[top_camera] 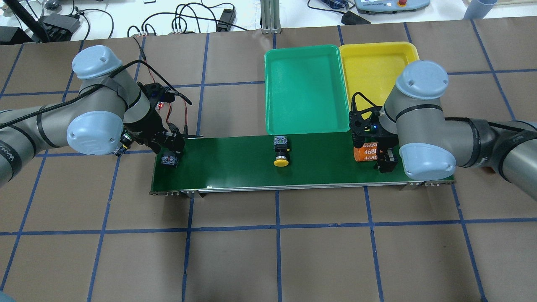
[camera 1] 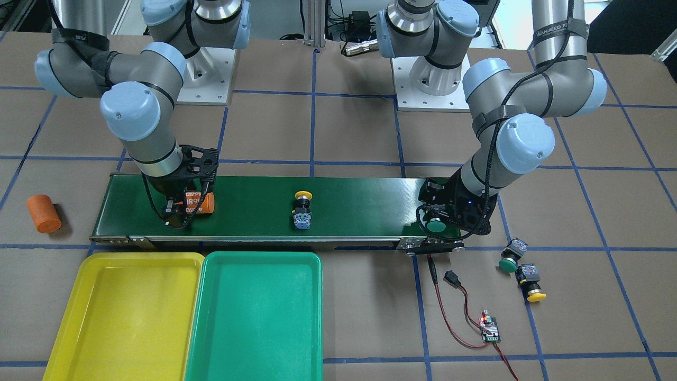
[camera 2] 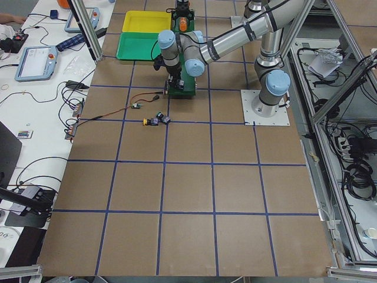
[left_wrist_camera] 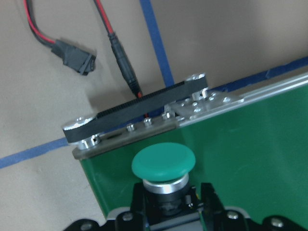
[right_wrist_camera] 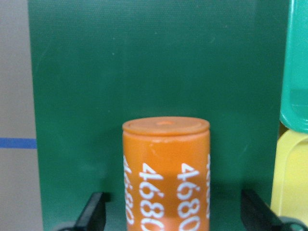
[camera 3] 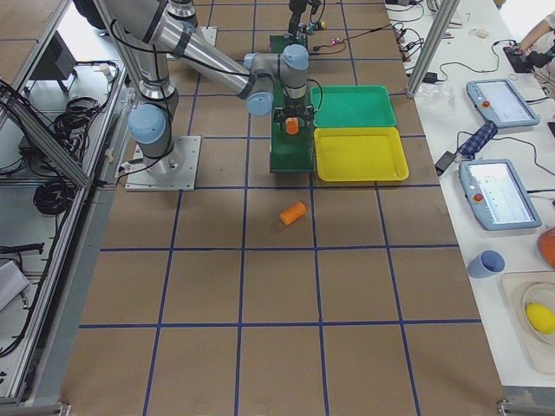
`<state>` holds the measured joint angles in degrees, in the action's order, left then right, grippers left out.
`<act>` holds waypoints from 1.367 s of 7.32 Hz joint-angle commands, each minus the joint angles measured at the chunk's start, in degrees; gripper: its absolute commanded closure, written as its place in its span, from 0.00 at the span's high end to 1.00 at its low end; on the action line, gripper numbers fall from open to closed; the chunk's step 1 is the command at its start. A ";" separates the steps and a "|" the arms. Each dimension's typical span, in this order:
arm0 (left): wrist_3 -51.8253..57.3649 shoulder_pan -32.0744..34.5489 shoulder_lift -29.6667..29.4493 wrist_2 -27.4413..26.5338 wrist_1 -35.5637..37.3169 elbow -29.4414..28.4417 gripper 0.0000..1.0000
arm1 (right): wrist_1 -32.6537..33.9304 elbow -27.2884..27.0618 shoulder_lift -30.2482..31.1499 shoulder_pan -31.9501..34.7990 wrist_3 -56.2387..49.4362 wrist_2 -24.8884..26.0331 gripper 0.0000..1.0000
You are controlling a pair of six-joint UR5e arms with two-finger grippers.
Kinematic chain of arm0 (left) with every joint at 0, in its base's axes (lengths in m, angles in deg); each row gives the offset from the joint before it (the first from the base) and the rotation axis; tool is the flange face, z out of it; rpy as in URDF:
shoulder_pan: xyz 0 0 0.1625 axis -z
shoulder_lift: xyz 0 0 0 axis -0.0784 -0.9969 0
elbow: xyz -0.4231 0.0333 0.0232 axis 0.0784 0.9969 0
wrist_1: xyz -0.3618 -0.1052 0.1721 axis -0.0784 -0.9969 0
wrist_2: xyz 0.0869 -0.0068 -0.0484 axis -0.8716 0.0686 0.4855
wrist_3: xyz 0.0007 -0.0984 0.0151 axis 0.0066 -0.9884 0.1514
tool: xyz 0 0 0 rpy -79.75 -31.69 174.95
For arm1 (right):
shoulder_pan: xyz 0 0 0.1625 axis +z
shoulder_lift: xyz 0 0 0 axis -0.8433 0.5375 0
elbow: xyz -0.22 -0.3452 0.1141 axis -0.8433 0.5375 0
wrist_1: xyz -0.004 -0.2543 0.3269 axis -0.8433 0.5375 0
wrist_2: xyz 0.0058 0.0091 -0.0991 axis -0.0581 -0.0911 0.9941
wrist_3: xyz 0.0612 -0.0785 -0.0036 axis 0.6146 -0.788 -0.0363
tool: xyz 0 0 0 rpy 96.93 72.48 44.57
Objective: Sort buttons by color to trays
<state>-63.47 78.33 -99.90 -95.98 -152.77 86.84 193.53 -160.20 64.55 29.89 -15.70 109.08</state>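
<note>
On the belt (camera 1: 359,206), left end effector (left_wrist_camera: 171,202) opens over a green button (left_wrist_camera: 163,163); right end effector (right_wrist_camera: 173,211) straddles an orange cylinder (right_wrist_camera: 166,159), spread wide.

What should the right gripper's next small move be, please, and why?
Probably closing on the orange cylinder: the right gripper is open around it as it lies on the conveyor belt. It is no button, so it likely wants lifting off the belt, like the other orange cylinder lying on the table.

a robotics lab: teach pendants (camera 3: 499,192), loose cables (camera 2: 357,173) and aluminium framing (camera 3: 431,48) ring the taped table (top_camera: 235,251)
</note>
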 commanded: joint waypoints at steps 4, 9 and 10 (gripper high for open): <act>3.81 -7.21 -1.56 -7.77 -1.89 -11.73 1.00 | -2.01 0.30 0.82 -0.63 -0.77 3.68 1.00; 9.82 -12.52 -12.79 -7.95 12.94 -13.59 1.00 | -1.93 0.13 0.92 -0.80 0.02 3.57 1.00; 9.21 -13.30 -15.17 -7.86 13.58 -15.51 1.00 | -2.10 0.13 0.83 -1.07 0.02 3.55 1.00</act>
<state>-53.61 65.76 -112.06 -103.90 -141.22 72.98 191.56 -160.11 65.44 29.15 -15.84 113.48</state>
